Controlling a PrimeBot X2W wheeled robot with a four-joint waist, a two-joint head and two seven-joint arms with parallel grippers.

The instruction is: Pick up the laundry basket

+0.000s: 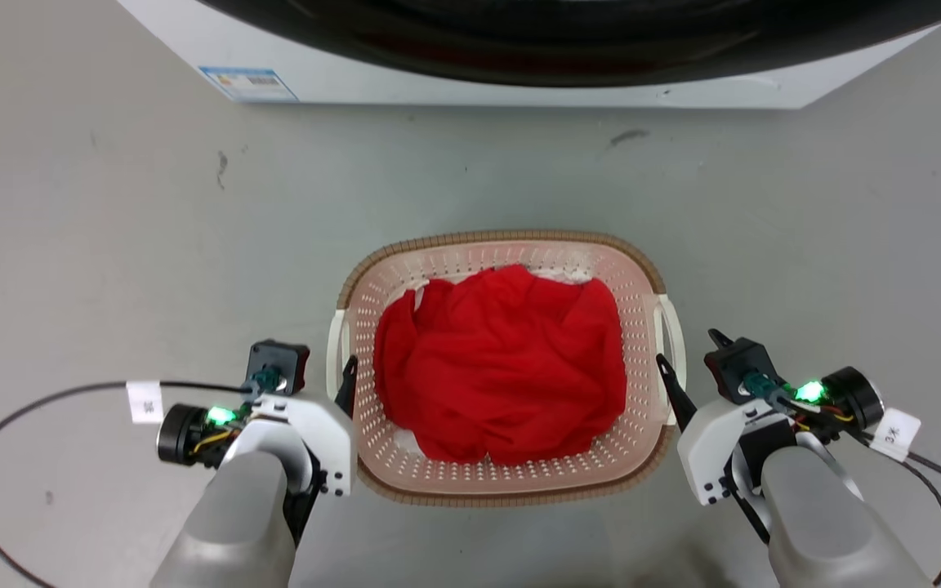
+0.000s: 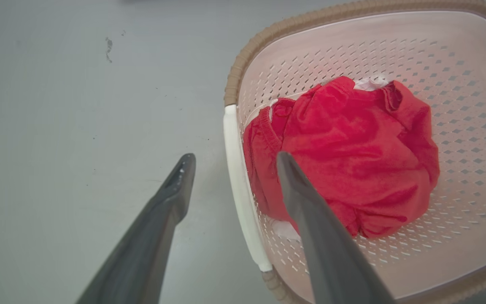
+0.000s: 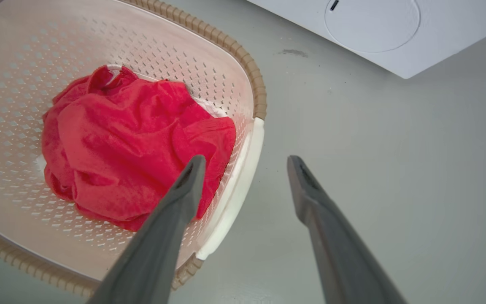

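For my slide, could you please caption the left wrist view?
Open left gripper straddling white handle of cream perforated basket holding red cloth.

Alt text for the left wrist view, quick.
Open left jaws frame the white handle of the basket: one jaw over the grey floor, the other over the red cloth inside it.

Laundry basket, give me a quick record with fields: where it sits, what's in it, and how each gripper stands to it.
basket: on the floor, in front of the washer
contents: red cloth, bunched, a bit of white beneath
left gripper: open, astride the left handle, one finger inside the basket, one outside
right gripper: open, astride the right handle likewise
grasp: none yet, basket not lifted
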